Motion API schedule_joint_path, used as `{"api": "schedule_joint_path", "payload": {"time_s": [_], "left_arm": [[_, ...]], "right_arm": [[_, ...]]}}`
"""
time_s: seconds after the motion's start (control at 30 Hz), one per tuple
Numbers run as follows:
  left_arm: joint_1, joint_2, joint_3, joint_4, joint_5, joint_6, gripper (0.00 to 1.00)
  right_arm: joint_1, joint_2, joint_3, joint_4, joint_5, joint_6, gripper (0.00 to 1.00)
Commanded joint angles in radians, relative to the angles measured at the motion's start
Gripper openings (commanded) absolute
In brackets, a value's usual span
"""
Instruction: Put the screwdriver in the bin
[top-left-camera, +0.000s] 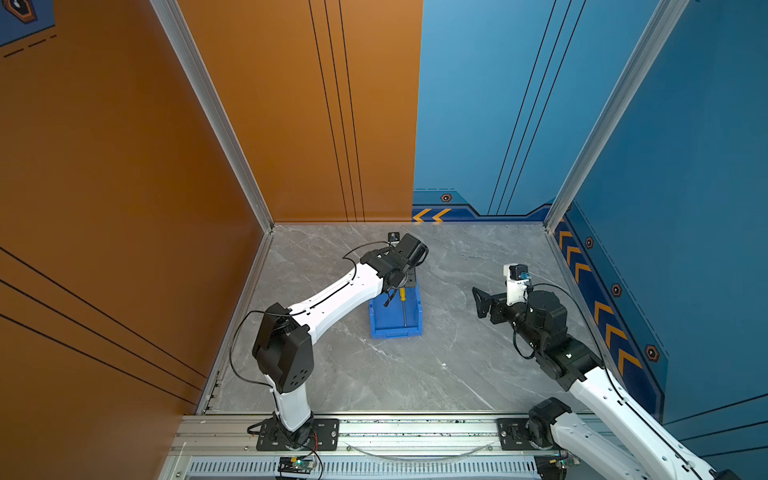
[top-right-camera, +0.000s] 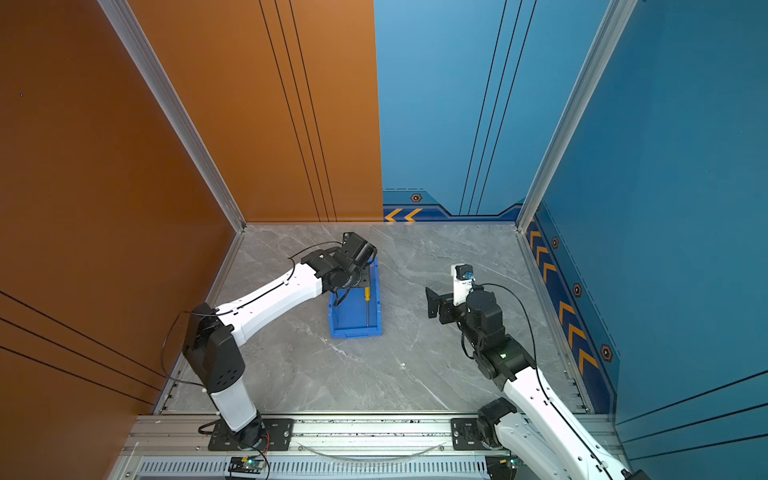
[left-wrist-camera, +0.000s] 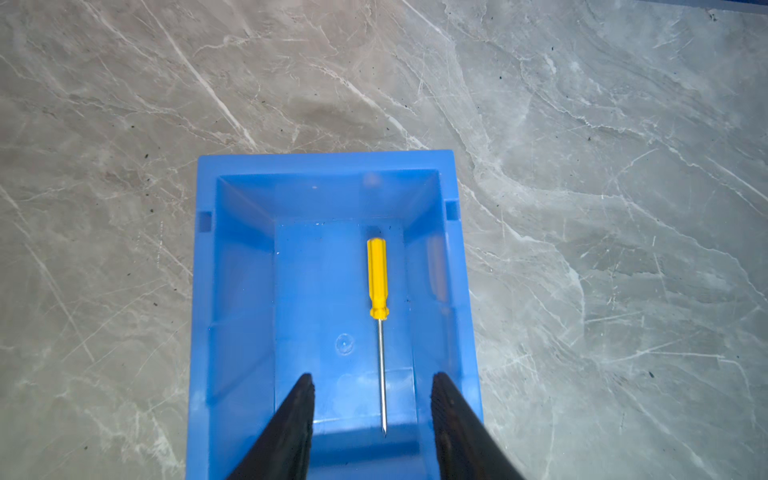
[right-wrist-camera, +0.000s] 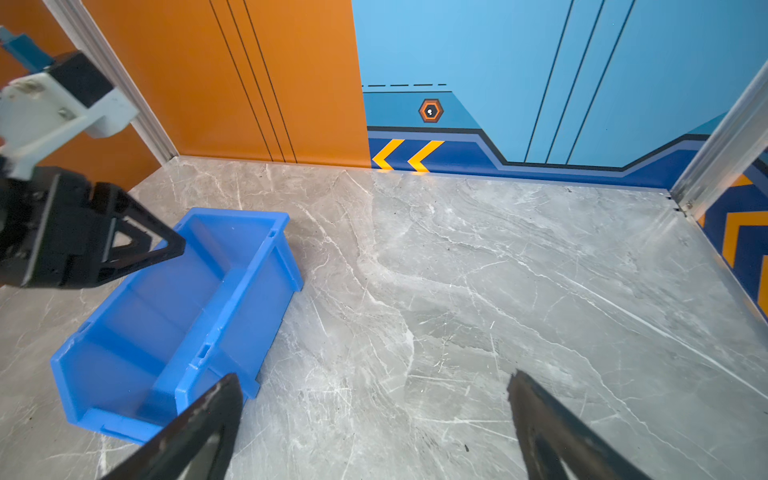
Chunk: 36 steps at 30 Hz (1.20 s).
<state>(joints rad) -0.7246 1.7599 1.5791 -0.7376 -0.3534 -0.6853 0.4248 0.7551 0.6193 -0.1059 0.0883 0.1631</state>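
yellow-handled screwdriver lies flat on floor of blue bin, lengthwise, nearer one long wall. left gripper hangs over bin, fingers spread, gripping nothing, clear of screwdriver. bin stands on grey marble table. right gripper well apart to right, fingers wide, empty.

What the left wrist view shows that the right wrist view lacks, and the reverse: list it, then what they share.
Only the left wrist view: the screwdriver, yellow-handled, lying on the floor of the bin, with the open left tool above it, holding nothing.
Only the right wrist view: the open, empty right tool, the left tool seen from outside over the bin, and the orange and blue walls.
Both: the blue bin and the grey marble tabletop.
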Motion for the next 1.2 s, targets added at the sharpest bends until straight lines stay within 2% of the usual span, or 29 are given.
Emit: {"api": "schedule_joint_path", "payload": {"time_s": [0.0,0.13,0.27,0.37,0.53,0.73,0.87,1.17], "left_arm": [[-0.009,-0.059,-0.061,-0.042,-0.044,0.022,0.52],[-0.009,-0.133,-0.121,-0.042,-0.048,0.06,0.6],[-0.006,-0.197,-0.171,-0.041,-0.046,0.104,0.62],[-0.002,-0.244,-0.203,-0.032,-0.046,0.135,0.7],[0.03,-0.347,-0.306,0.018,-0.036,0.171,0.9],[0.112,-0.538,-0.527,0.18,0.013,0.269,0.99],[0.178,-0.672,-0.665,0.221,0.0,0.285,0.98],[0.404,-0.911,-0.867,0.23,-0.074,0.308,0.98]], "right_arm": [[-0.012,-0.031,-0.017,-0.063,0.102,0.052,1.0],[-0.023,-0.053,-0.03,-0.083,0.151,0.065,1.0],[-0.033,-0.052,-0.024,-0.104,0.209,0.086,1.0],[-0.05,-0.038,-0.004,-0.125,0.245,0.114,1.0],[-0.086,0.002,-0.007,-0.139,0.316,0.146,1.0],[-0.116,-0.013,-0.048,-0.137,0.415,0.148,1.0],[-0.15,-0.067,-0.12,-0.108,0.445,0.129,1.0],[-0.231,-0.227,-0.317,0.04,0.313,-0.011,1.0]]}}
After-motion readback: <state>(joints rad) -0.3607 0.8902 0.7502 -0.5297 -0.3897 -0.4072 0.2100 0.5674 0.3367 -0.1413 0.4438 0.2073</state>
